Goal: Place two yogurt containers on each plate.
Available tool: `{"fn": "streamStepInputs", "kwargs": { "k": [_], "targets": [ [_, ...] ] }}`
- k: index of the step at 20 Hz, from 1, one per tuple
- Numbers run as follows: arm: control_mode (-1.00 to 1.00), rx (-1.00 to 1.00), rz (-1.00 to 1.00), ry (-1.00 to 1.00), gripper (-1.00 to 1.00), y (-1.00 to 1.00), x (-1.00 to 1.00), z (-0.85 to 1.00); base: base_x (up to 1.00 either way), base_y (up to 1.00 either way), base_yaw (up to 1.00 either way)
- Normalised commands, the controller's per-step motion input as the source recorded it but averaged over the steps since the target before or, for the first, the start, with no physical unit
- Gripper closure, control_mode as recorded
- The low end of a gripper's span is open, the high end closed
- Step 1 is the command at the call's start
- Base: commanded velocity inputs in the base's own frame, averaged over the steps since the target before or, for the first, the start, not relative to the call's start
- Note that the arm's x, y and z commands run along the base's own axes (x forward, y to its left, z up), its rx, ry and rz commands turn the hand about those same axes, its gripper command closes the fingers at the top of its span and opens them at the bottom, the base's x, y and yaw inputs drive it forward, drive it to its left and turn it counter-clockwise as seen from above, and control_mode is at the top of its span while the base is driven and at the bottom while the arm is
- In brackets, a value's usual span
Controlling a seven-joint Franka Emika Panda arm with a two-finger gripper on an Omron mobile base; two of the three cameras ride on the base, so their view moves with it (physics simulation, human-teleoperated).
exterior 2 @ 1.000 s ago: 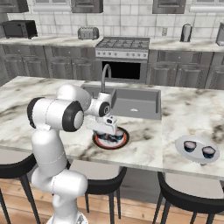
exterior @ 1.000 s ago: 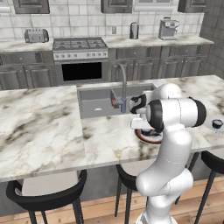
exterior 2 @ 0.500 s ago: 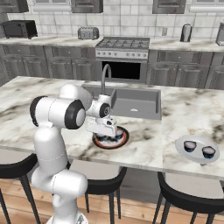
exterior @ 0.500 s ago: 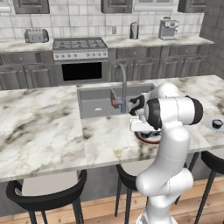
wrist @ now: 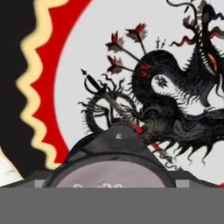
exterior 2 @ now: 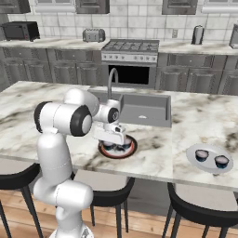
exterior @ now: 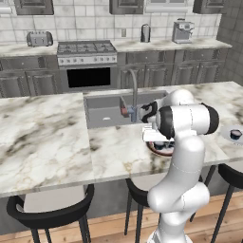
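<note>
Over the red-rimmed plate (exterior 2: 130,150), jaws' spread impossible to judge, yogurt cup (wrist: 114,164) directly beneath, arm barely shifted since before.

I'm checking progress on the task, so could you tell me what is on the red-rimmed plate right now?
In the right base view, two yogurt containers sit on the red-rimmed plate, directly below the gripper. The hand covers their tops and much of the plate's patterned centre.

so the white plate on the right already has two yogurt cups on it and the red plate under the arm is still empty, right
Not quite. The red-rimmed plate isn't empty: the right base view shows two yogurt cups on it beneath the arm. The white plate does hold two cups.
</note>
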Motion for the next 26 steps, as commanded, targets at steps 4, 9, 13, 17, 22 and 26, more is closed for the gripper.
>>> {"fn": "streamStepInputs", "kwargs": {
  "k": [4,9,13,17,22,26],
  "targets": [
    [-1.0,0.0,-0.08,0.01,-1.0,-0.05,-0.2,0.07,0.0,0.0,0.0],
    [-1.0,0.0,-0.11,0.2,-1.0,-0.01,-0.13,0.28,0.0,0.0,0.0],
    [-1.0,0.0,-0.17,0.31,-1.0,0.0,-0.01,0.36,0.0,0.0,0.0],
    [-1.0,0.0,-0.17,0.3,-1.0,0.0,0.0,0.38,0.0,0.0,0.0],
    [-1.0,0.0,-0.16,0.2,-1.0,0.0,-0.01,0.37,0.0,0.0,0.0],
    [-1.0,0.0,-0.16,0.14,-1.0,0.0,-0.1,0.57,0.0,0.0,0.0]
  ]
}}
